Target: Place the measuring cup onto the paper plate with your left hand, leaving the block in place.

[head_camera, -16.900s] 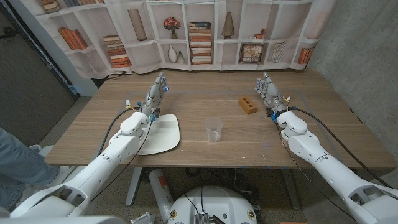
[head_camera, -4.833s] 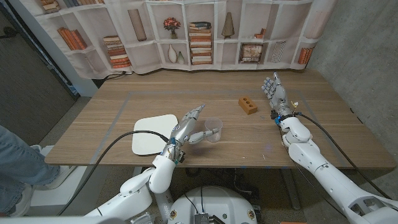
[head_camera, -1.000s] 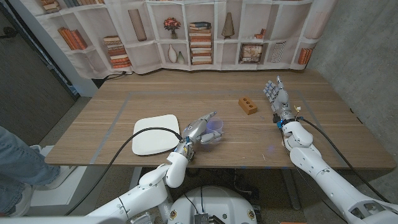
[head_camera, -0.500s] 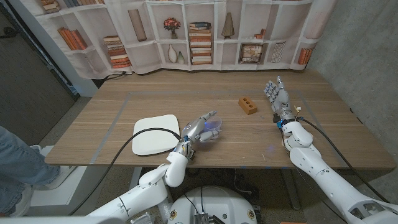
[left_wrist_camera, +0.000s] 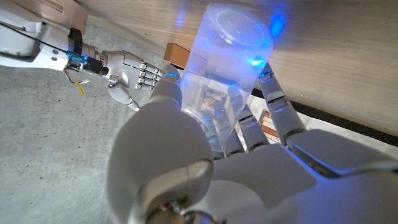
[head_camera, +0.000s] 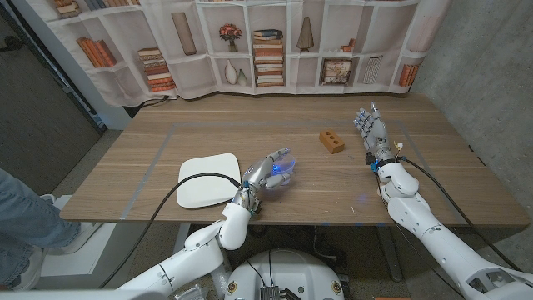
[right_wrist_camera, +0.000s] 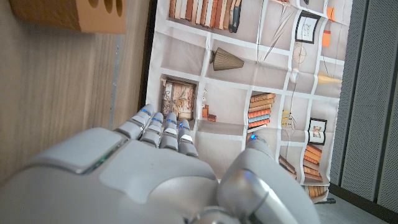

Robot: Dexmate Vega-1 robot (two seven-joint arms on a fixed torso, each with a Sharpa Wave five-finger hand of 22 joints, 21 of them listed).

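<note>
A: Left robot hand (head_camera: pixel 271 173) grips the measuring cup (head_camera: pixel 284 171), standing just beside the paper plate (head_camera: pixel 210 181).

B: Clear plastic looks slick; a loosened grip could drop it once lifted. The right robot hand (head_camera: pixel 371 132) stands open, near the block (head_camera: pixel 331 140).

A: Wooden surface (head_camera: pixel 166 142), bookshelf backdrop (head_camera: pixel 266 46) behind.

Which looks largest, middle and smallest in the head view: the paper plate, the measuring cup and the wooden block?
1. Paper plate: clearly the largest.
2. Measuring cup: held in the left hand, partly hidden by the fingers.
3. Wooden block: looks about the same as the cup, so their order is unsure.
</note>
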